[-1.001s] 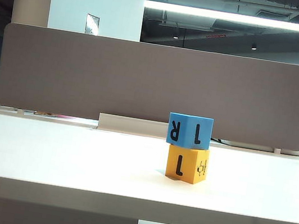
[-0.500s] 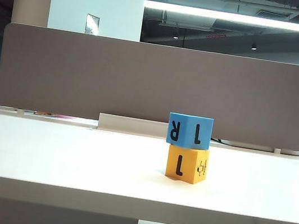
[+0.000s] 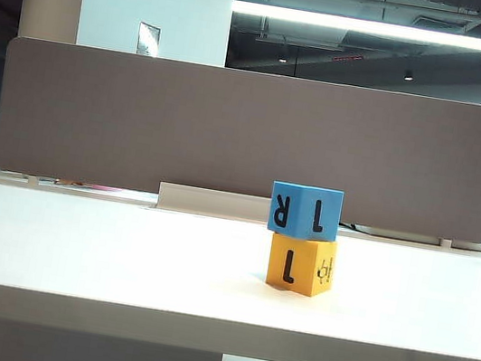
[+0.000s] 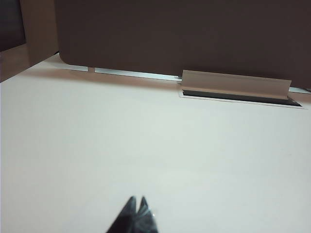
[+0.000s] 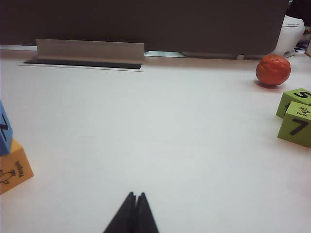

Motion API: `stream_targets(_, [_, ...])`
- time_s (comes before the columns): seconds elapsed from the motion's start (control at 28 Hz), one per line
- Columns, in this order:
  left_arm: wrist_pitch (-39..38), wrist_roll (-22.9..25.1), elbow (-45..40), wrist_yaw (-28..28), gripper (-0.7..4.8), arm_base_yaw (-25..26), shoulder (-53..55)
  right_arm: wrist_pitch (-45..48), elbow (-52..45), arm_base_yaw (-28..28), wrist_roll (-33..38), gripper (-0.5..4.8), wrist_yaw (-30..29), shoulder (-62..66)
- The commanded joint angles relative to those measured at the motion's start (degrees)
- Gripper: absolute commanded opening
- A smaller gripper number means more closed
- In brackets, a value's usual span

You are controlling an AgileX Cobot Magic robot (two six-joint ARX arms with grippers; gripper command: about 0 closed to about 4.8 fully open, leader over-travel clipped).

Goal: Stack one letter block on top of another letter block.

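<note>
White table, right of centre: blue block sits squarely on the yellow block, nothing touching the pair, so the stack looks finished with no step left. Left gripper and right gripper hang low over bare tabletop, both clenched and empty, well apart from the stack.

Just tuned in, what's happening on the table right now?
Nothing is being handled. The small blue cube with black letters sits squarely on top of the small yellow-orange cube with a black letter on the white table, so the stack looks done. The left gripper and right gripper are both shut and empty, low over bare tabletop, away from the stack. Two green letter cubes and an orange ball lie off to the right.
</note>
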Motion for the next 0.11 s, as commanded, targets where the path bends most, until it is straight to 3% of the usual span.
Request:
stream_targets(0.04, [0.55, -0.13, 0.17, 0.24, -0.06, 0.09, 0.04, 0.74, -0.2, 0.04, -0.2, -0.01, 0.2, -0.11])
stream_targets(0.11, [0.57, -0.13, 0.17, 0.24, -0.06, 0.09, 0.04, 0.74, -0.2, 0.04, -0.2, -0.01, 0.2, -0.11])
